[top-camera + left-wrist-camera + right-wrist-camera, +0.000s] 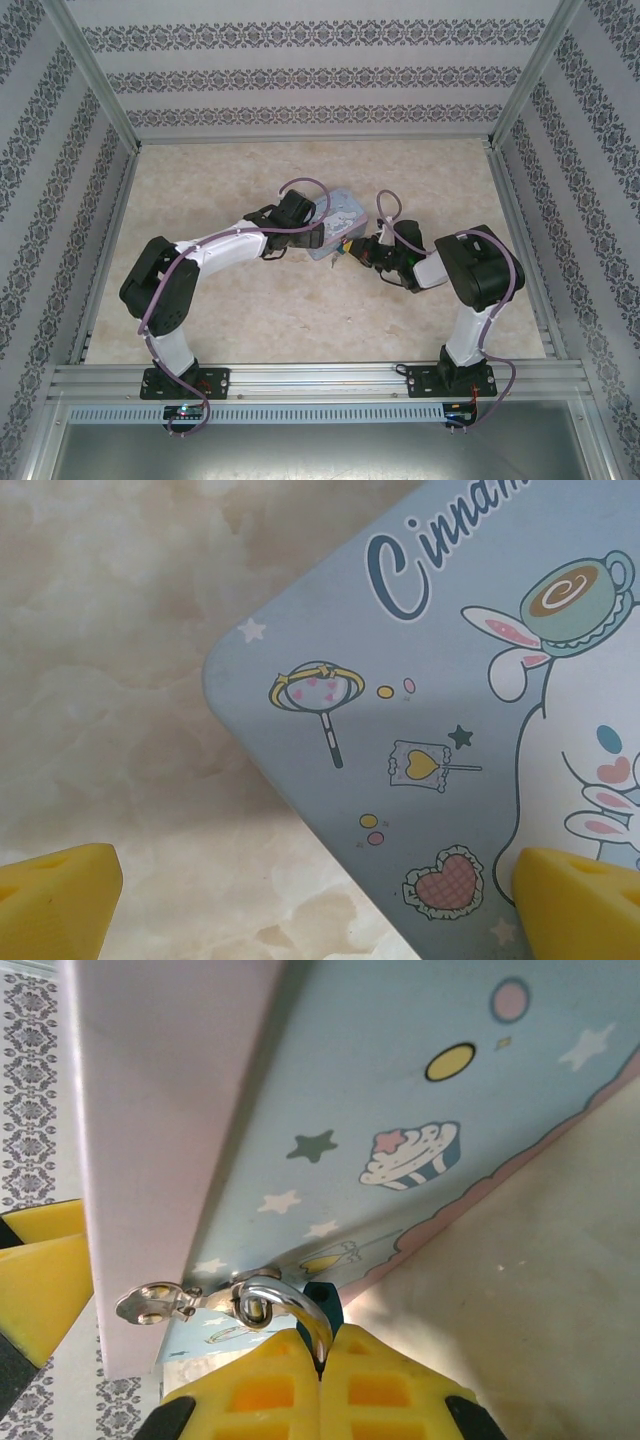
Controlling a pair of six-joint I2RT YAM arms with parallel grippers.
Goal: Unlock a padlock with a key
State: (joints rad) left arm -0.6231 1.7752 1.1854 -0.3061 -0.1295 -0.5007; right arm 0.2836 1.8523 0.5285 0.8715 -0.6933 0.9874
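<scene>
Right gripper (322,1350) fingers pressed together, pinching the teal padlock (321,1306) at the edge of the cartoon tin (400,1080). Padlock shackle (290,1298) hooks through the silvery hasp (160,1305). Left gripper (315,875) spread wide: one finger over the lid, the other over the table (100,680).

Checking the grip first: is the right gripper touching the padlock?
Touching. In the right wrist view the right gripper pinches the padlock, whose teal body and shackle stick out between its yellow fingertips.

Top camera looks down from behind me; my 2 wrist cameras sit close, all 3 sharing the tin (430,680).
</scene>
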